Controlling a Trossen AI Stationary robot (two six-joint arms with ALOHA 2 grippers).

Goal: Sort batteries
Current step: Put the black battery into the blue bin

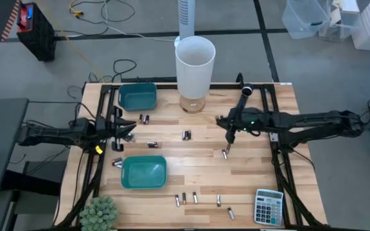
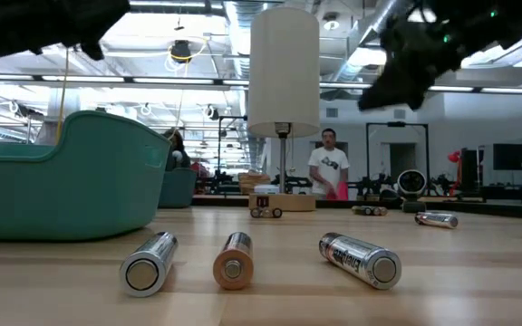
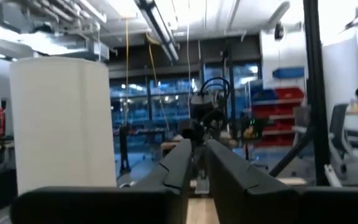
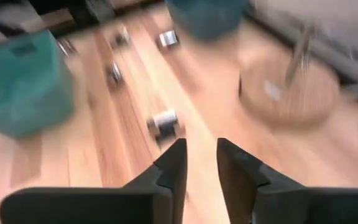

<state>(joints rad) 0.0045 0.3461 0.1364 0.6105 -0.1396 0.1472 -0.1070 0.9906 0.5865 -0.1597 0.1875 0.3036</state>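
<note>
Several small silvery and dark batteries lie on their sides on the wooden table (image 1: 249, 173): one pair (image 1: 186, 135) mid-table, a row near the front edge (image 1: 195, 197), others (image 1: 145, 119) by the far teal bin (image 1: 137, 96). A second teal bin (image 1: 144, 172) stands nearer. My right gripper (image 1: 230, 136) hangs above the table's middle, tilted down, open and empty; the pair of batteries (image 4: 165, 122) lies ahead of its fingers (image 4: 176, 165). My left gripper (image 1: 128, 128) hovers at the left edge, tilted upward, a narrow gap between its fingers (image 3: 180, 167), holding nothing.
A white lamp (image 1: 194, 64) on a round wooden base stands at the far middle of the table. A calculator (image 1: 268, 206) lies at the near right corner and a small green plant (image 1: 99, 213) at the near left. Bare wood lies right of the near bin.
</note>
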